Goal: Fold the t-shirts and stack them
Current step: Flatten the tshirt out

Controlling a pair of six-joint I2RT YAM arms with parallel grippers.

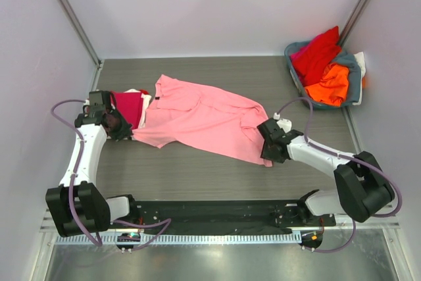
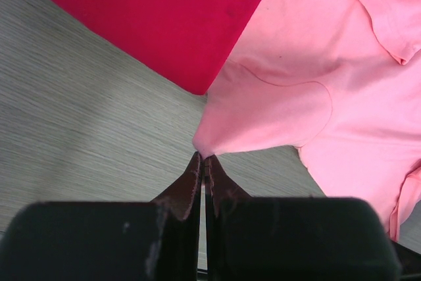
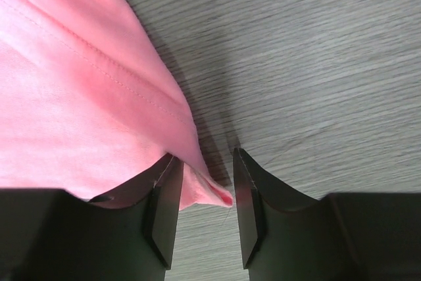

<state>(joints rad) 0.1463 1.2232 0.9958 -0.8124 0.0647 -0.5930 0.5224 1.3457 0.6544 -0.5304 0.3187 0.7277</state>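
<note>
Grey wood-grain desk [image 1: 197, 176], white walls. Pink t-shirt [image 1: 197, 118] lies spread and wrinkled across the middle, between both arms. Left fingers [image 2: 187, 189] are pressed together, pinching a corner of it just beside the folded crimson t-shirt [image 1: 128, 106] at the left. Right fingers [image 3: 253, 208] stand apart with the pink hem corner in the gap, not clamped. Red t-shirt [image 1: 319, 54] and orange t-shirt [image 1: 329, 85] are heaped in the grey-blue basket [image 1: 354, 82] at the far right corner.
</note>
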